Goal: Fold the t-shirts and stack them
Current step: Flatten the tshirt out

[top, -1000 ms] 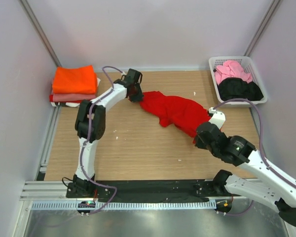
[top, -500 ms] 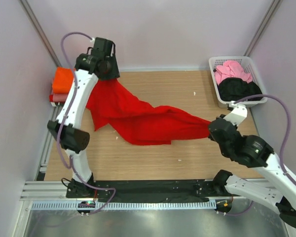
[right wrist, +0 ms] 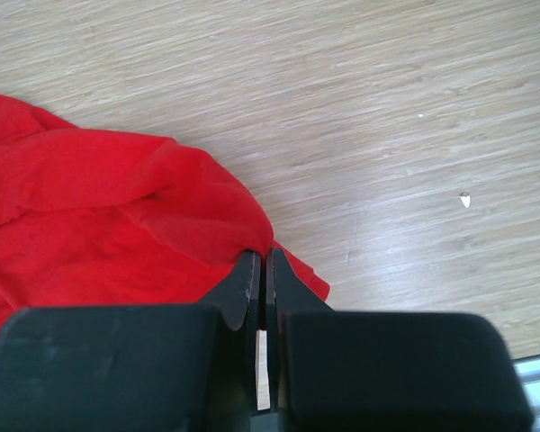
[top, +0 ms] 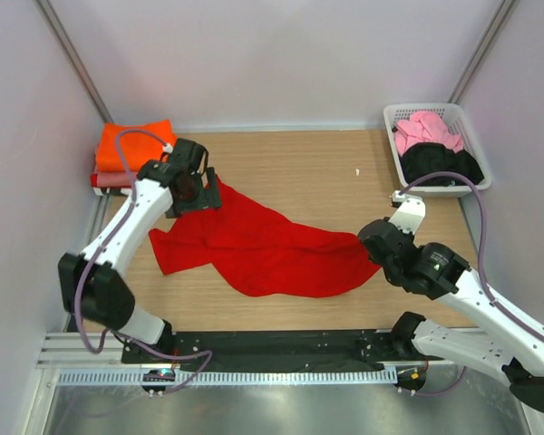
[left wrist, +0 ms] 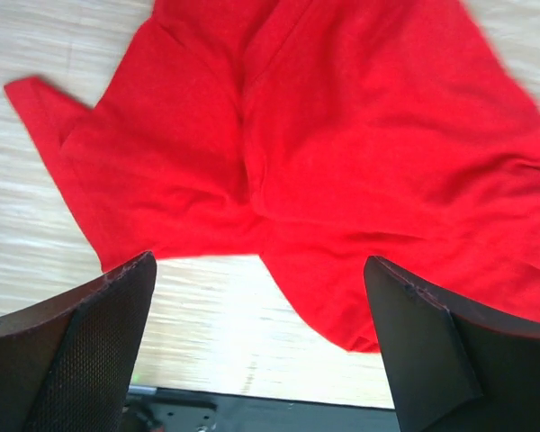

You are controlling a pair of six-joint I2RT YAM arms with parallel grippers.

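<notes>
Jaws on my left gripper (left wrist: pixel 259 263) stood wide apart above the bright red cloth t-shirt (top: pixel 263 245), holding nothing. Those on my right gripper (right wrist: pixel 261 263) were pinched together on the shirt's right-hand edge. The shirt lay spread and rumpled across the wooden table (top: pixel 299 163). Only the overhead view showed a folded orange t-shirt (top: pixel 134 145) topping a stack at the far left. It also showed a white slatted plastic basket (top: pixel 391 122) at the far right, holding a pink t-shirt (top: pixel 424 127) and a black t-shirt (top: pixel 440 165).
</notes>
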